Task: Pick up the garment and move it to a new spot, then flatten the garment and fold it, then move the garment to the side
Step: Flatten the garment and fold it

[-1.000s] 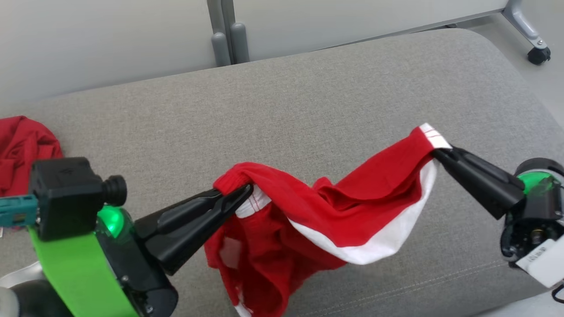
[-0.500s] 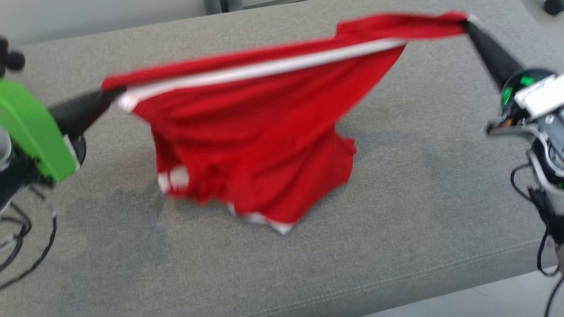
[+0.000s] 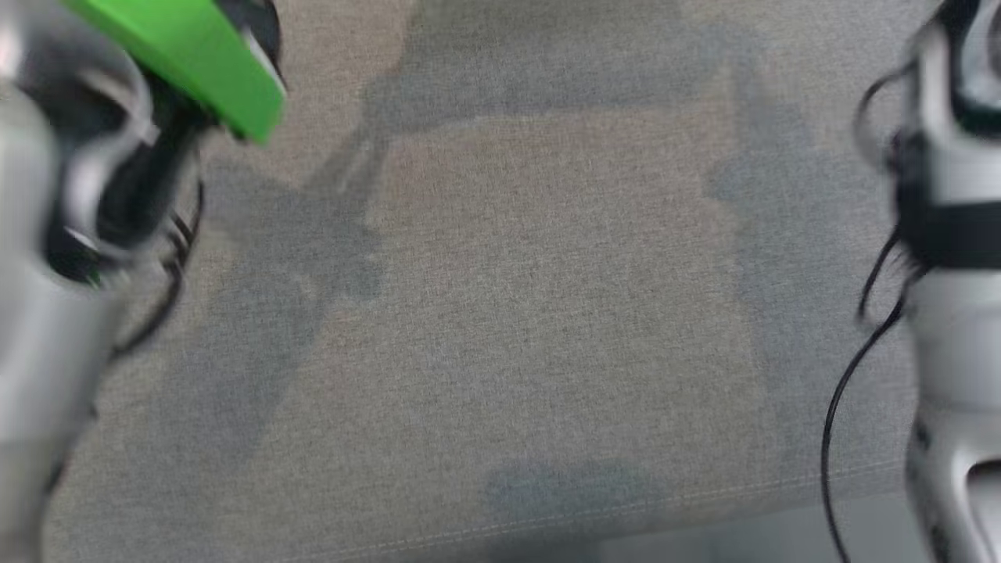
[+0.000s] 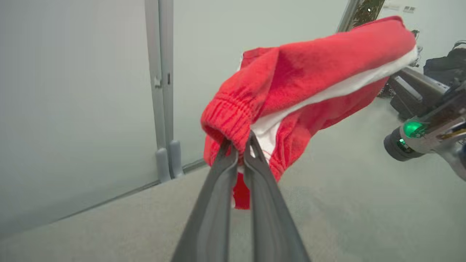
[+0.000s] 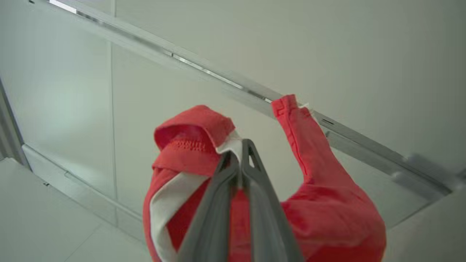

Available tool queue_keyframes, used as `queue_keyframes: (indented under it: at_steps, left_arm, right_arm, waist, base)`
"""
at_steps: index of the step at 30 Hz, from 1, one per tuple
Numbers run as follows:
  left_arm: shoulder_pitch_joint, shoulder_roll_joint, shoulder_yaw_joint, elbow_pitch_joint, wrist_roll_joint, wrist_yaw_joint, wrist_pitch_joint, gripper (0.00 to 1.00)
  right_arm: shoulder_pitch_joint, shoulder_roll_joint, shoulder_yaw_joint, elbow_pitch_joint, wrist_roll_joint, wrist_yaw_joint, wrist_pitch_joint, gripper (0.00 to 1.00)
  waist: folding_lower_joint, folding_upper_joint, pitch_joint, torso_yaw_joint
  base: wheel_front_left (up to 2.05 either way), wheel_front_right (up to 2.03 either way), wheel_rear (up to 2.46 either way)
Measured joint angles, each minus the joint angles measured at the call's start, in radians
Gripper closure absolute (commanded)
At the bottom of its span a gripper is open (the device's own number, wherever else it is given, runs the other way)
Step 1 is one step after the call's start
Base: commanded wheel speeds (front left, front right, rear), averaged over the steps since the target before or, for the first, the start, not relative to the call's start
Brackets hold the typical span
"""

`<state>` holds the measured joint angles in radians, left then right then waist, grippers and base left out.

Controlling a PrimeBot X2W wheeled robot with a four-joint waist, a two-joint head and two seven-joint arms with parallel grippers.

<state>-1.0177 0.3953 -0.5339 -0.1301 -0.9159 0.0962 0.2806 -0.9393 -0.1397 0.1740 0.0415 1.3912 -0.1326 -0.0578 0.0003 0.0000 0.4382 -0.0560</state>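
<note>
The red shorts (image 4: 309,69), white-striped, are held aloft above the grey upholstered worktop (image 3: 508,313). The elastic waistband is gripped by the clenched left hand (image 4: 240,145), and another edge is clamped by the right hand (image 5: 240,150). Pale partition panels (image 4: 72,91) are seen behind.

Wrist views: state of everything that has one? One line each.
garment, held up by two edges, bunched, not yet flat or folded
left end effector, shut on the garment's elastic band
right end effector, shut on the garment's red-and-white edge
</note>
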Motion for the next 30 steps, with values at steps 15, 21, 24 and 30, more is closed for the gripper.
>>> queue_keyframes:
  at_steps: [15, 21, 24, 30]
  left_arm:
    - [0.599, -0.101, -0.131, 0.289, -0.033, -0.068, -0.29, 1.0]
    - [0.629, -0.097, -0.113, 0.32, -0.076, -0.097, -0.316, 1.0]
    - [0.63, -0.084, -0.121, 0.314, -0.118, -0.113, -0.266, 1.0]
    - [0.643, -0.028, -0.178, 0.251, -0.203, -0.144, -0.088, 1.0]
  right_arm:
    - [0.577, 0.04, 0.043, 0.191, 0.074, 0.035, -0.013, 1.0]
    - [0.62, 0.035, 0.036, 0.193, 0.09, 0.052, -0.011, 1.0]
    - [0.634, 0.011, 0.037, 0.181, 0.09, 0.052, 0.012, 1.0]
    - [0.674, -0.056, 0.068, 0.141, 0.111, 0.03, 0.113, 1.0]
  waist:
    - [-0.0003, 0.0, -0.008, -0.027]
    - [-0.0003, 0.0, -0.062, -0.029]
    - [-0.0003, 0.0, -0.091, -0.027]
    - [-0.0003, 0.0, -0.142, -0.018]
  base:
    - [0.0, 0.0, 0.0]
    - [0.0, 0.0, 0.0]
    - [0.0, 0.0, 0.0]
    - [0.0, 0.0, 0.0]
